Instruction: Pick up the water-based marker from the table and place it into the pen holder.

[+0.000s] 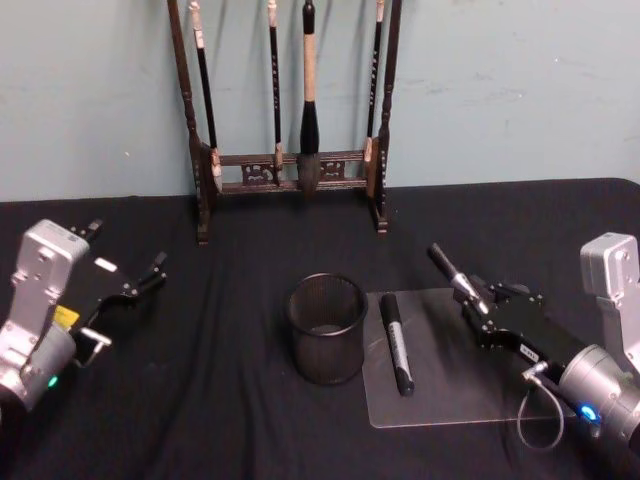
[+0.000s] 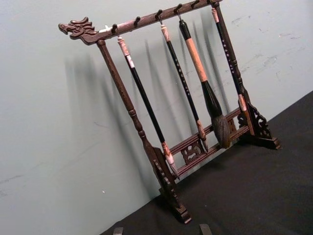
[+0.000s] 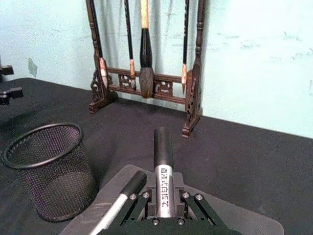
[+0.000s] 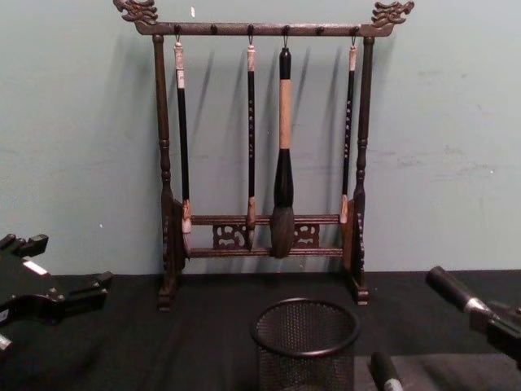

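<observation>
Head view shows right end effector (image 1: 480, 308) clamping a marker (image 1: 450, 270).

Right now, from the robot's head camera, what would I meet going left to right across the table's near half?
Left gripper, pen holder, loose marker on the clear sheet, right gripper holding a second marker.

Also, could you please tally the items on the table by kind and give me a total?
Markers: 2, the held marker in the right gripper, the loose marker on the clear mat
Calligraphy brushes: 4
Wooden brush rack: 1
Mesh pen holder: 1
Clear mat: 1
Total: 9
</observation>
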Controlling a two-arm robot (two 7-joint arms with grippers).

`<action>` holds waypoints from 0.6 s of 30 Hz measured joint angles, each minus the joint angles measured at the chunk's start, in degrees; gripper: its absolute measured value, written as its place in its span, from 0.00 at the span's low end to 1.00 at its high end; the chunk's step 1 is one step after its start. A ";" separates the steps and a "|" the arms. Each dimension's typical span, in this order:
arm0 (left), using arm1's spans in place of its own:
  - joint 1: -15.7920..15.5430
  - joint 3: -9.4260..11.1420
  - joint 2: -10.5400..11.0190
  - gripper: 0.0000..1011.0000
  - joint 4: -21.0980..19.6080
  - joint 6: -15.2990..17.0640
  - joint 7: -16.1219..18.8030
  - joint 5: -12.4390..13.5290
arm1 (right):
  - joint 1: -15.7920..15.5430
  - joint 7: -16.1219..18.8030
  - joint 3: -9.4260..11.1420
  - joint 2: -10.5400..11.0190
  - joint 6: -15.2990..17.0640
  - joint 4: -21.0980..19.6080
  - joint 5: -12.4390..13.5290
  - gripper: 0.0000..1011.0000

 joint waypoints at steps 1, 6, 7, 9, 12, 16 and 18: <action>0.00 0.00 0.00 1.00 0.00 0.00 0.00 0.00 | 0.08 0.00 -0.08 0.07 0.00 -0.26 -0.03 0.19; 0.00 0.00 0.00 1.00 0.00 0.00 0.00 0.00 | 0.94 -0.07 -0.54 0.01 -0.06 -0.91 -0.40 0.19; 0.00 0.00 0.00 1.00 0.00 0.00 0.00 0.00 | 1.12 -0.14 -0.65 -0.07 -0.11 -0.99 -0.55 0.19; 0.00 0.00 0.00 1.00 0.00 0.00 0.00 0.00 | 1.52 -0.36 -0.89 -0.33 -0.26 -1.12 -0.84 0.19; 0.00 0.00 0.00 1.00 0.00 0.00 0.00 0.00 | 2.32 -0.92 -1.52 -1.10 -0.56 -1.39 -1.54 0.19; 0.00 0.00 0.00 1.00 0.00 0.00 0.00 0.00 | 3.26 -1.13 -2.35 -2.09 -1.05 -1.50 -2.17 0.19; 0.00 0.00 0.00 1.00 0.00 0.00 0.00 0.00 | 3.77 -1.16 -2.74 -2.63 -1.27 -1.45 -2.38 0.19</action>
